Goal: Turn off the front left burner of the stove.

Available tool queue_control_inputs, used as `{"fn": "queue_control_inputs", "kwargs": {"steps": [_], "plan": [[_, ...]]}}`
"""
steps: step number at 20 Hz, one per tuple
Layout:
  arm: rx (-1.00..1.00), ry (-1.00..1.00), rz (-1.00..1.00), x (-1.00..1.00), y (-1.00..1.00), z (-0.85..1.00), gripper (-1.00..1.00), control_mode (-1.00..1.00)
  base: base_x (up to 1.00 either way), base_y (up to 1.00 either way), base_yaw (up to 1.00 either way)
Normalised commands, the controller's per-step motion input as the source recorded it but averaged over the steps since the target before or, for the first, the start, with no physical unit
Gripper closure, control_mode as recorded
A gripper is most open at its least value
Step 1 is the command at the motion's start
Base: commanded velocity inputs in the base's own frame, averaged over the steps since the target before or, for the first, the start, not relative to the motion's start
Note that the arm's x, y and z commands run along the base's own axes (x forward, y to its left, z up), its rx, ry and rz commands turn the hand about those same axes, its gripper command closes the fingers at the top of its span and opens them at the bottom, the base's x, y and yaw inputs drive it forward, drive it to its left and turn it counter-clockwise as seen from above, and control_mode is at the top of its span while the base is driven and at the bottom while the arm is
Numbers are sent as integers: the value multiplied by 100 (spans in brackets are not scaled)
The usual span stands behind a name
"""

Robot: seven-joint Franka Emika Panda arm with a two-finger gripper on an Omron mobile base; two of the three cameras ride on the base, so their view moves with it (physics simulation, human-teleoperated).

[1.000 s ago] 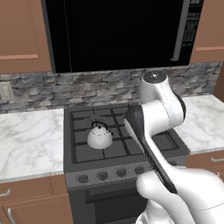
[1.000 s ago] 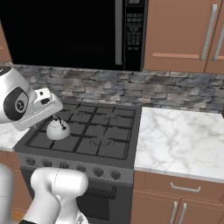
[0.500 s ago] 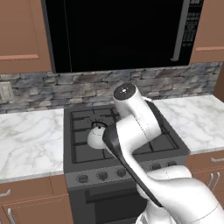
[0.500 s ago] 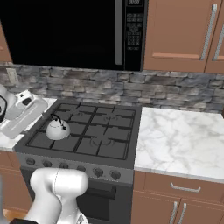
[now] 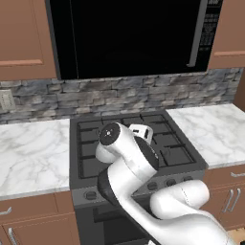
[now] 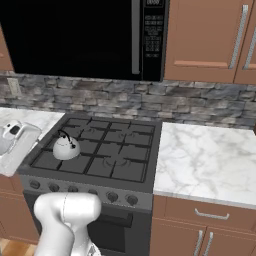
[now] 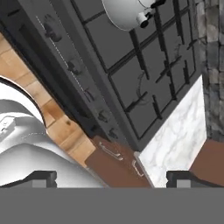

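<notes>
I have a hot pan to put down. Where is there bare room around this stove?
The marble counter right of the stove is bare from the stone backsplash to its front edge. The stove's right-hand grates are free too. The front left burner is crowded: a kettle sits on it, and the arm leans over that end.

We see the stove point(image 6: 100, 150), its black grates set between two stretches of white marble worktop point(image 6: 210, 160). A silver kettle point(image 6: 65, 147) sits directly on the stove's front left burner point(image 6: 62, 157). To the stove's right the worktop lies bare above brown drawers; to its left, another marble section point(image 5: 33, 153) meets the stone backsplash.
</notes>
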Motion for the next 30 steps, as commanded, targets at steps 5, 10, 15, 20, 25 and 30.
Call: {"fn": "queue_control_inputs", "kwargs": {"steps": [5,10,15,20,25,30], "plan": [[-14,-12,6,-7,26,-56,-100,-100,0,0,0],[-18,-13,9,-4,76,-43,-100,-100,0,0,0],[-8,-2,9,0,83,-41,-100,-100,0,0,0],[0,-6,15,0,43,-47,-100,-100,0,0,0],[0,-9,12,43,23,-46,-100,-100,0,0,0],[0,-12,12,21,1,-56,-100,-100,0,0,0]]}}
